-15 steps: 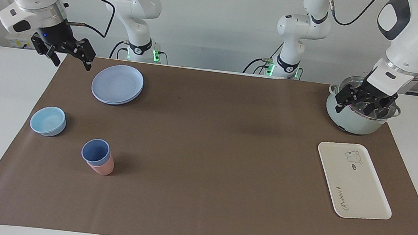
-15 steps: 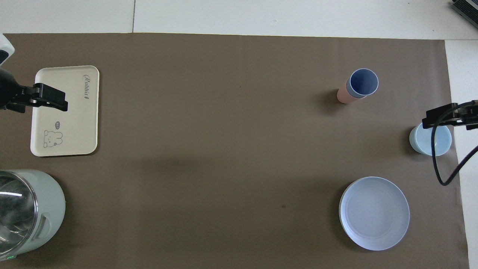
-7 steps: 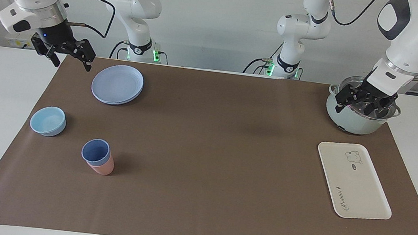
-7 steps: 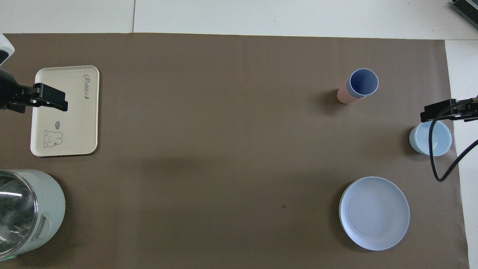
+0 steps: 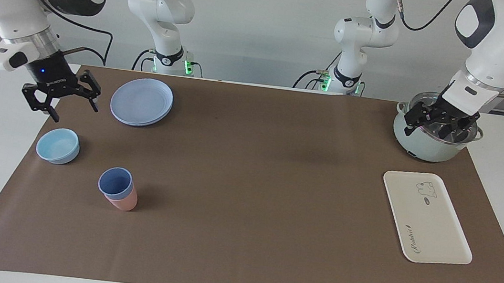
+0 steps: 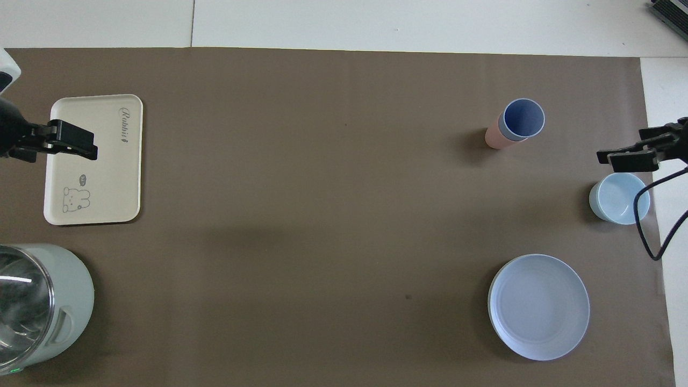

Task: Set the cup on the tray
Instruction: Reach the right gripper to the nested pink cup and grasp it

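Note:
The periwinkle-blue cup (image 5: 115, 182) stands nested inside a salmon-pink cup (image 5: 123, 202) on the brown mat, toward the right arm's end; it also shows in the overhead view (image 6: 521, 119). The cream-white tray (image 5: 426, 219) lies flat toward the left arm's end and shows in the overhead view (image 6: 114, 177). My right gripper (image 5: 71, 108) is open and empty in the air near the light-blue bowl; the overhead view shows it (image 6: 626, 145) too. My left gripper (image 5: 439, 125) is open and empty, waiting raised by the pot, and in the overhead view (image 6: 75, 146) it covers part of the tray.
A light-blue bowl (image 5: 58, 145) sits beside the cups, nearer the mat's edge. A round blue plate (image 5: 141, 101) lies nearer to the robots than the cups. A pale-green pot (image 5: 431, 139) with a glass lid stands nearer to the robots than the tray.
My right gripper has come down and moved away from the robots, toward the cups. The left arm, cups and tray have not moved.

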Motion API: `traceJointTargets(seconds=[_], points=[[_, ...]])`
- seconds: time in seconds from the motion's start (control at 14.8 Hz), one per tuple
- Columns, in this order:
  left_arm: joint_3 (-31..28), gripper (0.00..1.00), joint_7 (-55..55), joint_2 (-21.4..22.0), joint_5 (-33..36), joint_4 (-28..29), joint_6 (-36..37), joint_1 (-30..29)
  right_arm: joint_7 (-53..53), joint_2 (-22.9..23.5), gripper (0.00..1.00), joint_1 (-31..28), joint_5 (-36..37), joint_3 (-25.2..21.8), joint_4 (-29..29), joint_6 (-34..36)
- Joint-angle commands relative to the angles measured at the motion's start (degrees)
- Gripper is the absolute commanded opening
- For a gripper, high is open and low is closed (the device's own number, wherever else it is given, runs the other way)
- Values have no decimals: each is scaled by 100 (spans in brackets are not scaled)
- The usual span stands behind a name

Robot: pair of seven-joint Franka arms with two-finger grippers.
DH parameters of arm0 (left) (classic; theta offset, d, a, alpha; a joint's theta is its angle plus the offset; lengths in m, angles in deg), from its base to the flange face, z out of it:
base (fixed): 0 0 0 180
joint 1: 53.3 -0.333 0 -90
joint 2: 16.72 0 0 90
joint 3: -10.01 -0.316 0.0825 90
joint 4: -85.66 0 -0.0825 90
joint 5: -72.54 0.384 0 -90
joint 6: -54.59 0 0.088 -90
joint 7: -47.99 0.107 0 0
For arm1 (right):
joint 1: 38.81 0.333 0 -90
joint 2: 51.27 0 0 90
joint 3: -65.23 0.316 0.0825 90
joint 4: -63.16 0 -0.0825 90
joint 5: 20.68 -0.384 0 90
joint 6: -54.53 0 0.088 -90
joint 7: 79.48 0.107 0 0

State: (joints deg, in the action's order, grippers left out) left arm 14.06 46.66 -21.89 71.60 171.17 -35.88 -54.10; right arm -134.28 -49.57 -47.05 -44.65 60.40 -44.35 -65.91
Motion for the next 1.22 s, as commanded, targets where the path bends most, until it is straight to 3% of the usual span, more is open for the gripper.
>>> traceJointTargets(seconds=[0.0, 0.34, 0.74, 1.01, 1.15], points=[[8, 100, -25, 157, 95, 168, -5, -8, -1870, 469, 100, -274, -1245, 43, -244, -593], [0, 100, -25, 157, 95, 168, -14, -17, -3639, 1235, 100, -293, -3408, 43, -226, -963], [0, 100, -25, 157, 95, 168, -14, -17, -5346, 2034, 100, -310, -5343, 52, -226, -763], [0, 100, -25, 157, 95, 168, -23, -17, -5647, 2133, 100, -258, -5469, 52, -252, -726], [0, 100, -25, 157, 95, 168, -23, -17, -5962, 2203, 100, -196, -5932, 52, -313, -735]])
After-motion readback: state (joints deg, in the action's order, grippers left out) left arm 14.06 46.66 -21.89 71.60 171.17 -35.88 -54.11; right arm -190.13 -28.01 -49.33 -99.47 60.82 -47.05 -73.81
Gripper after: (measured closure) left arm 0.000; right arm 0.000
